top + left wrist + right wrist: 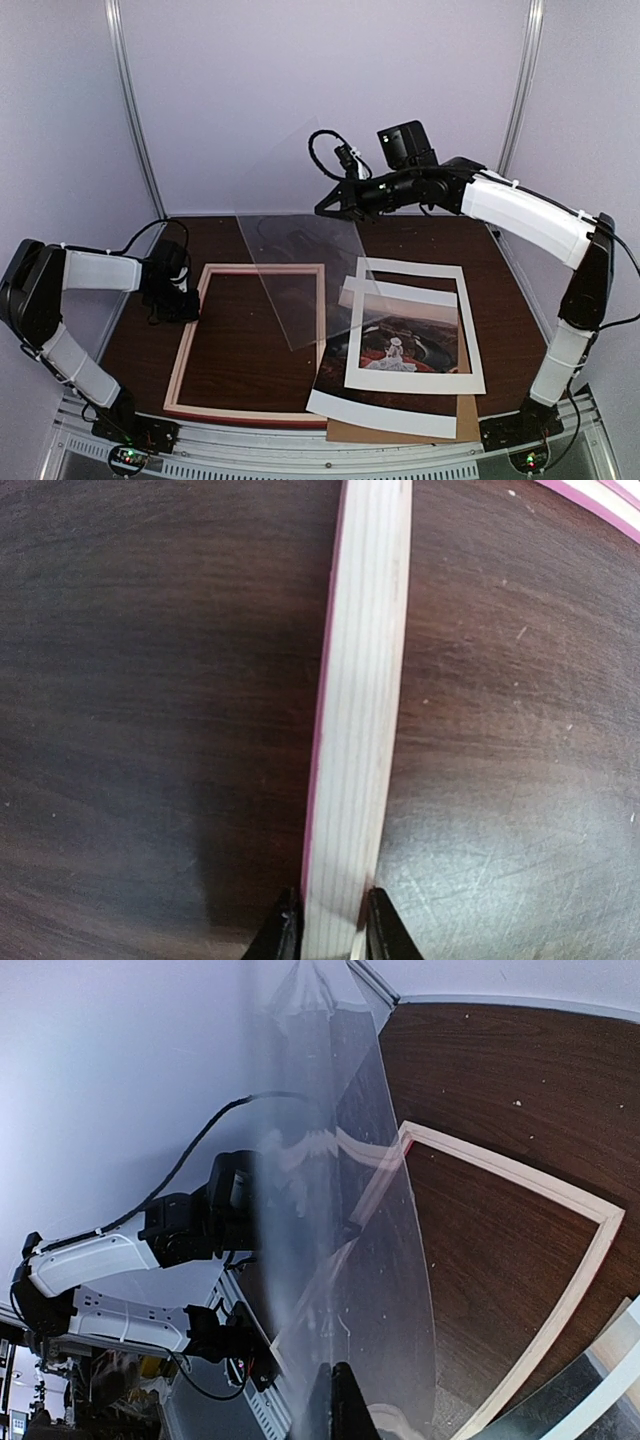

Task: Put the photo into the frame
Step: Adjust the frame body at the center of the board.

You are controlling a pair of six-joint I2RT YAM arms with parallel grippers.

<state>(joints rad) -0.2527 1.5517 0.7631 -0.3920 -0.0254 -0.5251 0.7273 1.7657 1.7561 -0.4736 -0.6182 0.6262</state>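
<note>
On our tabletop (250, 350), L claw (332, 925) pinches the frame (186, 345) by its left rail; R claw (335, 205), clamped on a clear sheet (305, 275), holds it aloft. We see the photo (410, 335) just right, under a white mat (472, 345). Risk: edge-held sheet slips, strikes it.

A clear sheet (300, 270) tilts above the dark table (420, 235); a white mat (468, 340) lies over a brown board (470, 415).

The dark wood table (430, 240) carries the frame (225, 269) lying flat and, beside it, a brown backing board (370, 433).
</note>
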